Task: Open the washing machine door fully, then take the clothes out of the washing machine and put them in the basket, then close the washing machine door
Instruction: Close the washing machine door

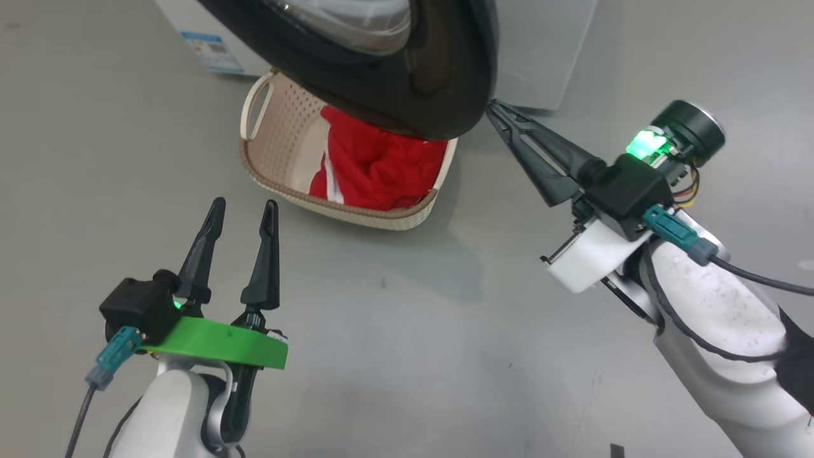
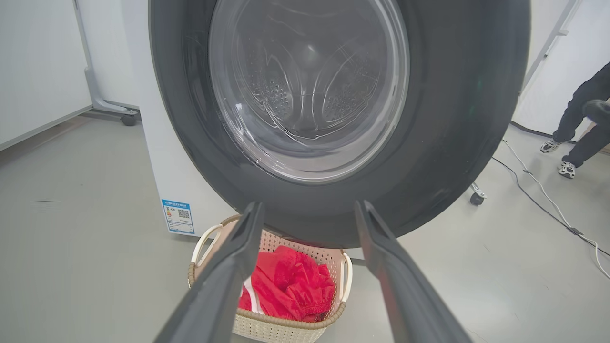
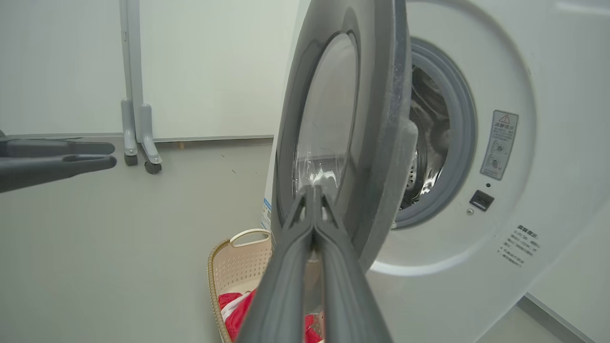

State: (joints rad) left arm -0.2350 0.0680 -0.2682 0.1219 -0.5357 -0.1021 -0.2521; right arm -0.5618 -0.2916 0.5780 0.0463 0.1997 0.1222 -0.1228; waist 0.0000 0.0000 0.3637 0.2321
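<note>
The washing machine door (image 1: 407, 95) stands part-way open, its black rim and glass bowl hanging over the basket (image 1: 356, 213). Red clothes (image 1: 381, 165) with white trim lie in the basket. My right gripper (image 1: 491, 107) is shut with nothing in it, its tips against the door's rim edge; in the right wrist view the joined tips (image 3: 314, 188) rest on the door (image 3: 381, 95) in front of the washing machine's grey-ringed opening (image 3: 443, 133). My left gripper (image 1: 244, 207) is open and empty, short of the basket. Its wrist view faces the door (image 2: 452, 119), basket (image 2: 286, 328) and clothes (image 2: 290, 286).
The white washing machine (image 1: 547, 57) bears a blue label (image 1: 213, 48). A wheeled stand (image 3: 138, 133) is by the far wall. A person's legs and shoes (image 2: 581, 124) are at the right, with a cable (image 2: 548, 200) running across the grey floor.
</note>
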